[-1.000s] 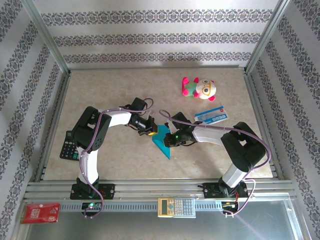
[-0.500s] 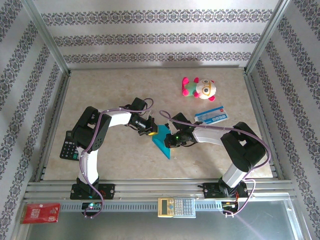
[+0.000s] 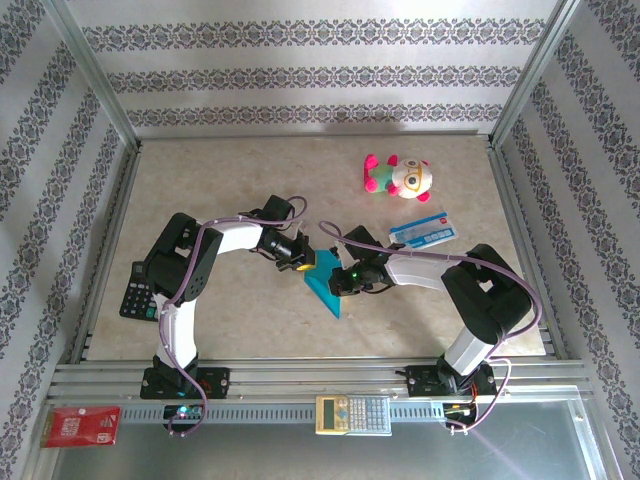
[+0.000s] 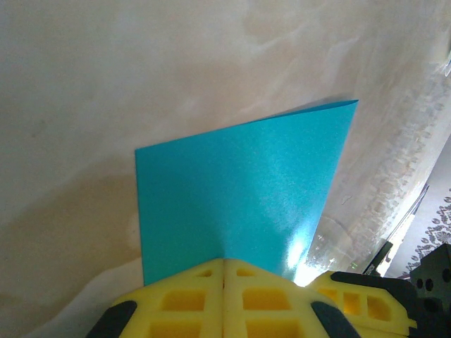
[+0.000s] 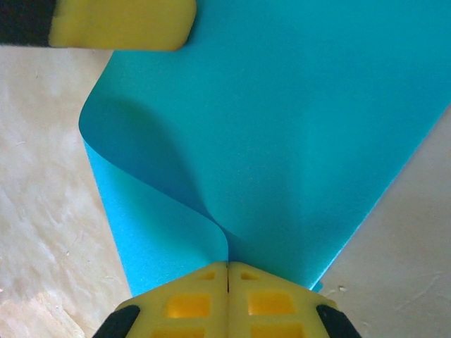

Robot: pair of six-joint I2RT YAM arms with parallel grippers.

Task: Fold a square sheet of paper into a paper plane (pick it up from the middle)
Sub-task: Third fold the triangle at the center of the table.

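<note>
This was a robotics test cell rather than a home, though dressed to look like one. Bare aluminium frame posts (image 3: 95, 70) carried flat wall panels (image 3: 300, 75) printed with a striped damask wallpaper pattern, and the tabletop (image 3: 230, 180) was a marble-look board. Two small cabled arms, the left arm (image 3: 190, 270) and the right arm (image 3: 470, 290), were bolted to a slotted aluminium rail (image 3: 310, 380) at the near edge. Scattered props (an odd mix) lay about: a plush toy (image 3: 398, 176), a printed card (image 3: 422, 231), a black calculator (image 3: 137, 292), a yellowish calculator (image 3: 352, 413) and a red packet (image 3: 82, 425).
</note>
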